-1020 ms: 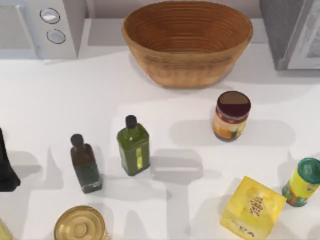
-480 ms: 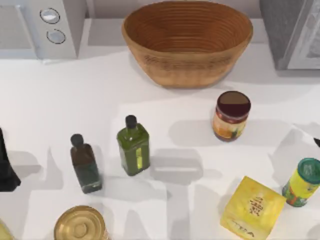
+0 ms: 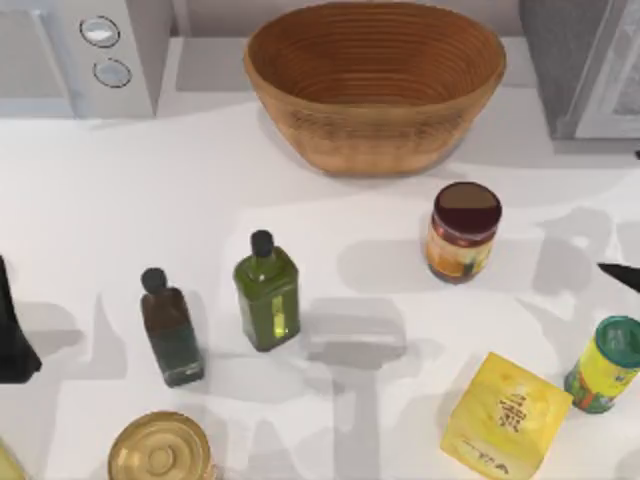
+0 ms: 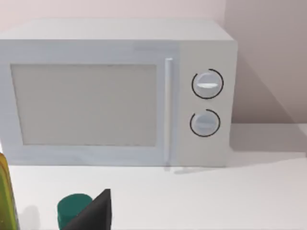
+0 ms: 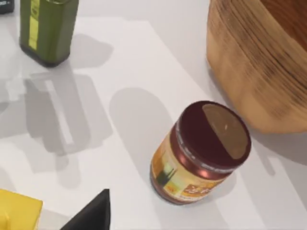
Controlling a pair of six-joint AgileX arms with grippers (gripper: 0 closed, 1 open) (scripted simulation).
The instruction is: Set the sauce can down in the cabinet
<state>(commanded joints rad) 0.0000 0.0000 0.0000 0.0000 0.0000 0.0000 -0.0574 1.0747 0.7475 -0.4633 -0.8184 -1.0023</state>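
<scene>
At the table's far right corner stands the cabinet (image 3: pixel 580 65), grey, its pale framed door panel partly in sight. Beside it, mid-back, sits a wicker basket (image 3: pixel 375 80). Just in front of the basket, toward the right, the sauce can (image 3: pixel 463 231) stands upright and untouched on the table (image 3: pixel 120 200). Right gripper (image 3: pixel 618 273) is at the right edge, near the can; whether its pincer is spread or pressed together cannot be told. Left arm is parked at the left edge. Judged step: approach, grasp not yet made. Next move calls for lining the fingers up either side of the can.
</scene>
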